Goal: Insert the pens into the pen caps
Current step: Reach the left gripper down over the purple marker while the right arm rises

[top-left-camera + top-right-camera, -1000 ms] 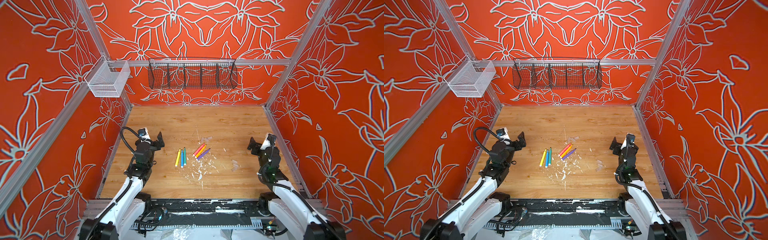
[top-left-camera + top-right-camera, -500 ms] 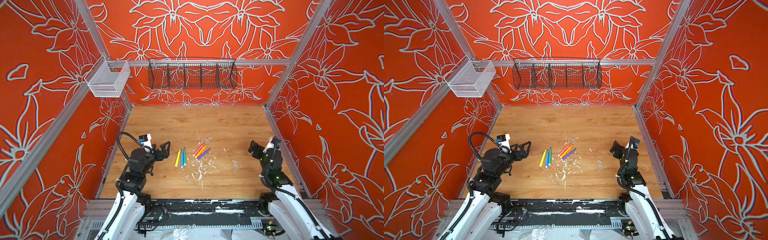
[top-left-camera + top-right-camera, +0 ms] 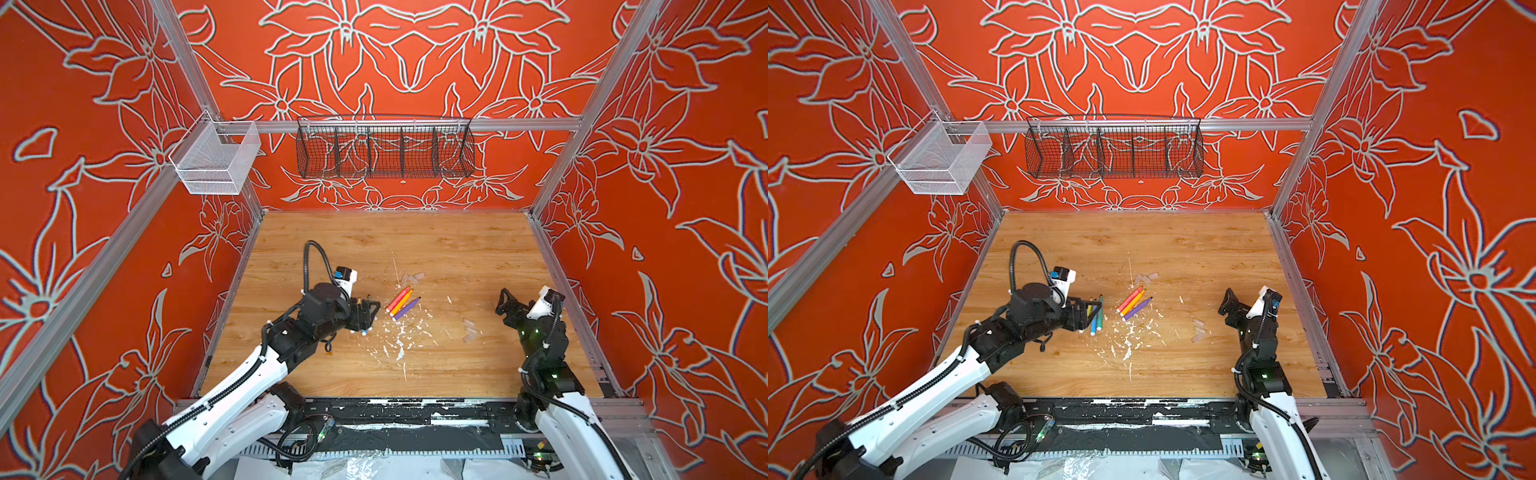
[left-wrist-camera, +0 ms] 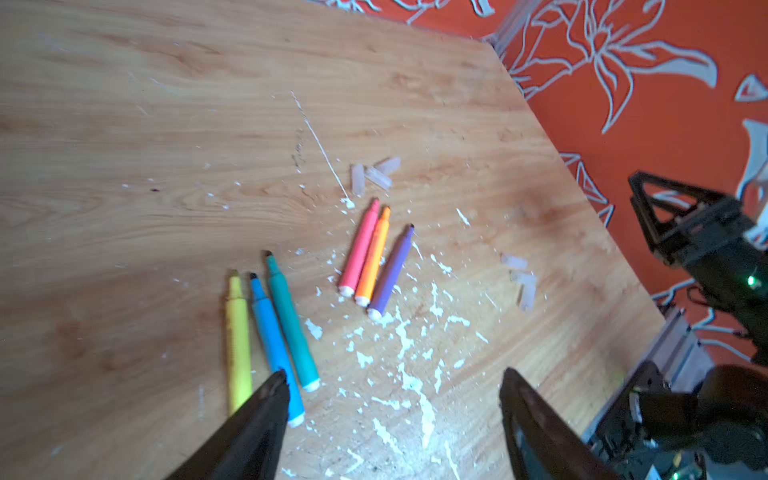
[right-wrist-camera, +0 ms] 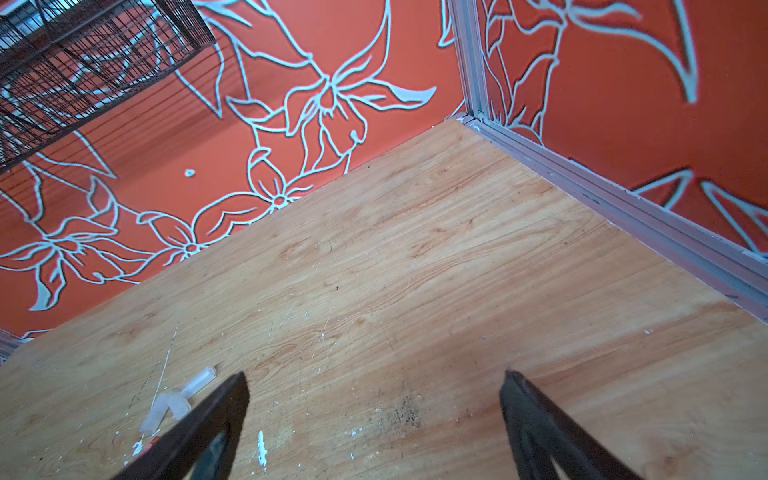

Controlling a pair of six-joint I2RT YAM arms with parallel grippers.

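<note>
Six pens lie on the wooden table (image 3: 457, 249). In the left wrist view a yellow pen (image 4: 238, 345), a blue pen (image 4: 270, 332) and a green pen (image 4: 291, 324) lie side by side. Further off are the pink-red pen (image 4: 360, 249), orange pen (image 4: 374, 257) and purple pen (image 4: 390, 272). My left gripper (image 4: 395, 374) hangs open over the white ends of the first three, and one finger (image 4: 266, 407) covers the yellow end. Clear pen caps (image 4: 374, 174) lie beyond the pens, with more caps (image 4: 519, 278) towards my right gripper (image 3: 505, 301), which is open and holds nothing.
White paint flecks (image 3: 399, 340) spatter the wood near the pens. A black wire basket (image 3: 384, 151) hangs on the back wall and a white mesh bin (image 3: 216, 162) on the left rail. Red walls close in three sides.
My left arm has swung from the left wall out to the yellow, blue and green pens, and its jaws have narrowed a little. The right arm has barely shifted.
</note>
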